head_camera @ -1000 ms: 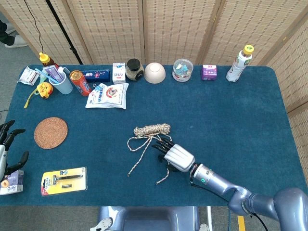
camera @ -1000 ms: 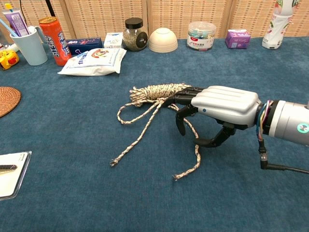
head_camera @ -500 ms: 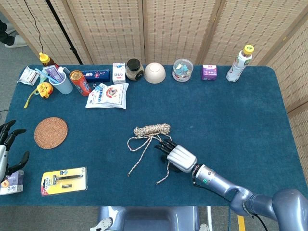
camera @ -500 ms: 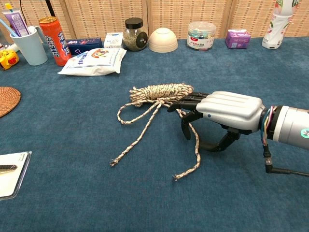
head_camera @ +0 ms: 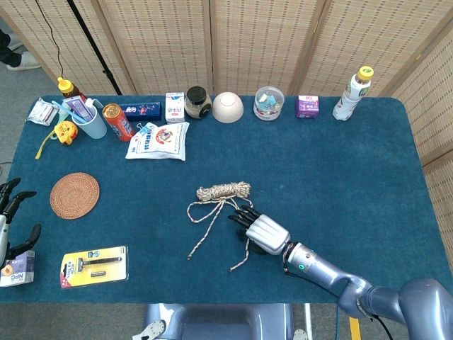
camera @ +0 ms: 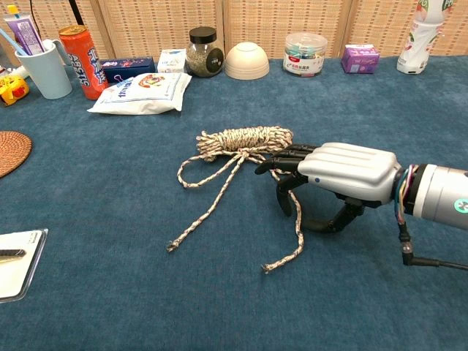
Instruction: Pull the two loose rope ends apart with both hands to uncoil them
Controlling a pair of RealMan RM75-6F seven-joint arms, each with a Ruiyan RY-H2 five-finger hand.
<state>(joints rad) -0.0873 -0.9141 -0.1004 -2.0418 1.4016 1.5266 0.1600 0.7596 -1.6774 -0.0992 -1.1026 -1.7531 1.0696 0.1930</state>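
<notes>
Blue table [head_camera: 340, 163] carries the rope [camera: 245, 139] at its middle, 2 loose ends trailing forward. Right hand [camera: 344, 172] curls its fingers around 1 end. Left hand [head_camera: 10, 212] waits open at the edge.

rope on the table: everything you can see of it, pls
The rope is a thin, speckled beige braided cord lying mid-table on the blue cloth. Most of it is a tight oblong coil; a small loop and two loose ends trail toward the near edge. The right hand reaches over the right-side end, fingers curled about it; whether it grips is unclear. The left hand is far off.
</notes>
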